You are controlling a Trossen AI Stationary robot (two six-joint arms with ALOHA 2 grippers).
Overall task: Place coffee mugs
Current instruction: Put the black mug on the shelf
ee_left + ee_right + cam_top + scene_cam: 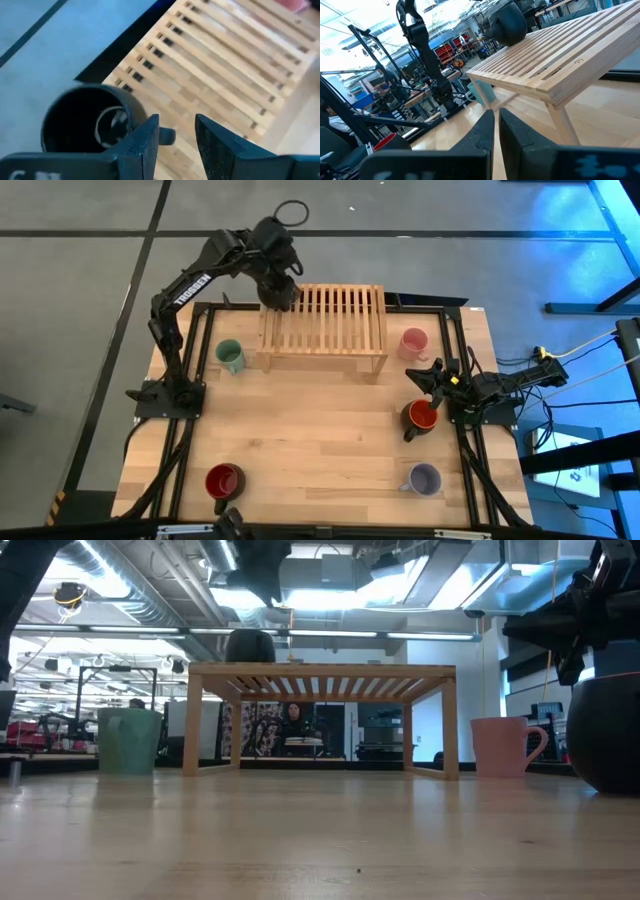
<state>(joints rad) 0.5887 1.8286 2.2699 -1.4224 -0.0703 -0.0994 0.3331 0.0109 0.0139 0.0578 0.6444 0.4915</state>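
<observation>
**Black mug on the rack, five on the table**

My left gripper point(176, 145) hangs over the far-left corner of the rack point(322, 320), its fingers apart and holding nothing. The black mug point(87, 120) stands upright on the slats there, just beside my left finger, and I cannot tell whether the two touch. Its inside is dark (a pale glint at the bottom is all I can make out).

My right gripper point(496, 131) waits at the table's right edge, fingers together and empty.

The other five mugs stand upright on the table point(320, 450):
- green mug point(231, 356), just left of the rack
- pink mug point(413, 342), just right of the rack
- orange-red mug point(422, 416), near my right gripper
- dark red mug point(223, 481), near the front left
- lavender mug point(425, 479), near the front right

From above, all five look empty.
</observation>
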